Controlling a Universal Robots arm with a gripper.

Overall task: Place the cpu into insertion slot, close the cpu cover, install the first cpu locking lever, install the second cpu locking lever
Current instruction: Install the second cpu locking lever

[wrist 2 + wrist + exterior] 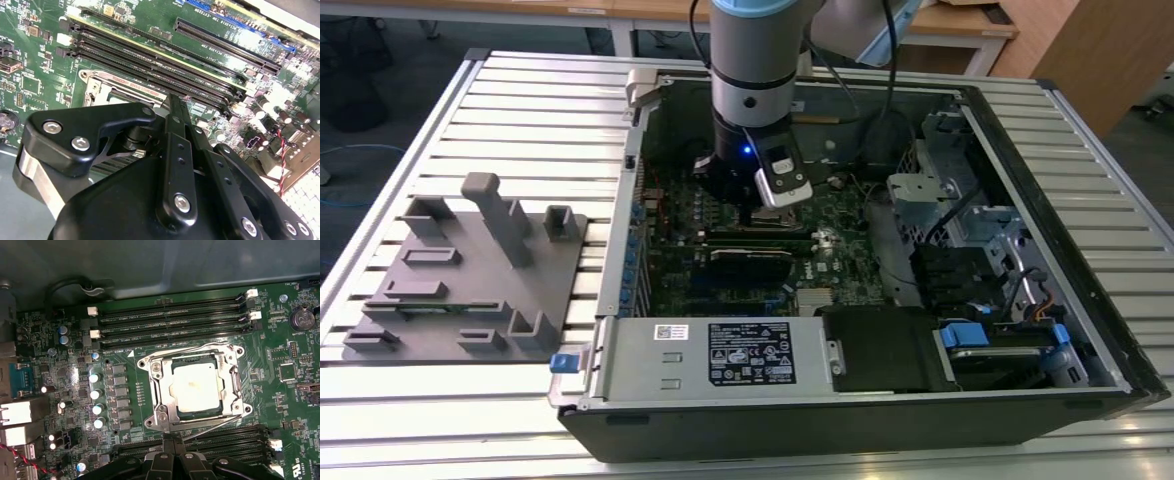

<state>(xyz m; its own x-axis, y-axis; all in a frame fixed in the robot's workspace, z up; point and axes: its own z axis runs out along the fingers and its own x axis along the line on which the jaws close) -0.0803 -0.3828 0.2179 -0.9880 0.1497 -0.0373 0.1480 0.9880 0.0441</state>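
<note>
Hand: the hand hangs low over the motherboard inside the open computer case; its black fingers look pressed together and hold nothing, with their tips just beside the socket's edge and over a thin wire lever.
Cpu: the cpu lies flat in the insertion slot, its silver-grey top showing in the first wrist view.
Cpu cover: the cpu cover lies down flat around the chip, framing it through its cut-out middle.
Levers: one wire lever runs along the socket side nearest the hand; a second curves along the opposite side, next to the memory slots. Whether either is latched I cannot tell.
Case: it lies on its side on the slatted bench, open top upward, toward the bench's edge at the exterior view's right.
Fixture: a grey moulded fixture sits on the bench toward the edge at the exterior view's left, well apart from the hand.
</note>
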